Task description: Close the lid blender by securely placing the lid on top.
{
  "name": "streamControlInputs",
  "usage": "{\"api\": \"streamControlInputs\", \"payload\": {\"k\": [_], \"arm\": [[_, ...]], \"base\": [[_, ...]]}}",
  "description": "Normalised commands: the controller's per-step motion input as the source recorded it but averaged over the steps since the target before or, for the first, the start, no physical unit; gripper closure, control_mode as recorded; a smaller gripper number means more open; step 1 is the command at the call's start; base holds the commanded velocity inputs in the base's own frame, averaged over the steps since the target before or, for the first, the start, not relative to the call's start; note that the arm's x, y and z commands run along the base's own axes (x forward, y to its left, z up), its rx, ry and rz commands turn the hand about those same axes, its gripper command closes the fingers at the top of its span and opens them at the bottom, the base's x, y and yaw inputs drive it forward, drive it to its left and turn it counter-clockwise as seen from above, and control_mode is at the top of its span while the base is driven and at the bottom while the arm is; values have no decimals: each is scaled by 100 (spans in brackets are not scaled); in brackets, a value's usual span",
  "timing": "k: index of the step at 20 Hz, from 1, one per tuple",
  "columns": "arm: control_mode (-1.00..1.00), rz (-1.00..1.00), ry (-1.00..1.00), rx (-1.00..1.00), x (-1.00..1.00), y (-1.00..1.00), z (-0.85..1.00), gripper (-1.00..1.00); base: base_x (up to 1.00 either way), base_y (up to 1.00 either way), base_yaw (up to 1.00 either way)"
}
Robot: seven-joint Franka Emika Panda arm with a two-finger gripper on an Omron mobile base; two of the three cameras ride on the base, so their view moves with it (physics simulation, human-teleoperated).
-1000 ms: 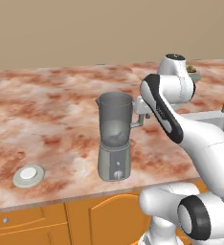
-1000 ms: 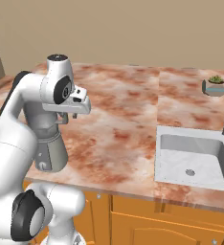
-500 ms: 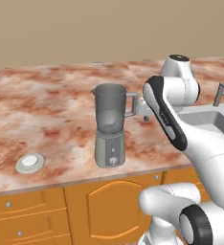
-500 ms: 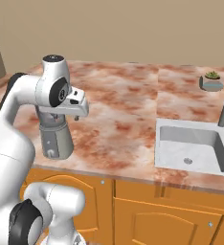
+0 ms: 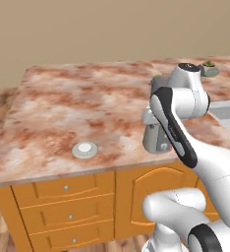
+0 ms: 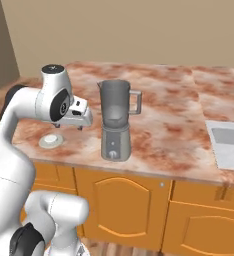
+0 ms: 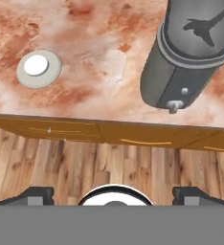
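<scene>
None of the task looks done yet: the lid (image 5: 84,149) lies flat on the marble counter (image 5: 68,108) near its front edge, well to the left of the blender (image 6: 115,120), whose jar mouth stands uncovered. The end effector (image 6: 79,114) hangs above the counter between lid and blender, carrying nothing; the hand view shows its two finger tips (image 7: 35,195) set far apart, so it is spread. By my reading, everything remains: reaching the lid, grasping it, carrying it over and seating it on the jar.
</scene>
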Motion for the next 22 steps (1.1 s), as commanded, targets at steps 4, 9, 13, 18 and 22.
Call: {"api": "streamControlInputs", "payload": {"k": [4,9,13,18,22], "arm": [[100,0,0,0,0,0,0,-100],[100,0,0,0,0,0,0,-100],[100,0,0,0,0,0,0,-100],[100,0,0,0,0,0,0,-100],[100,0,0,0,0,0,0,-100]], "base": [[47,77,0],[79,18,1],[54,0,3],[6,0,3],[0,0,0]]}}
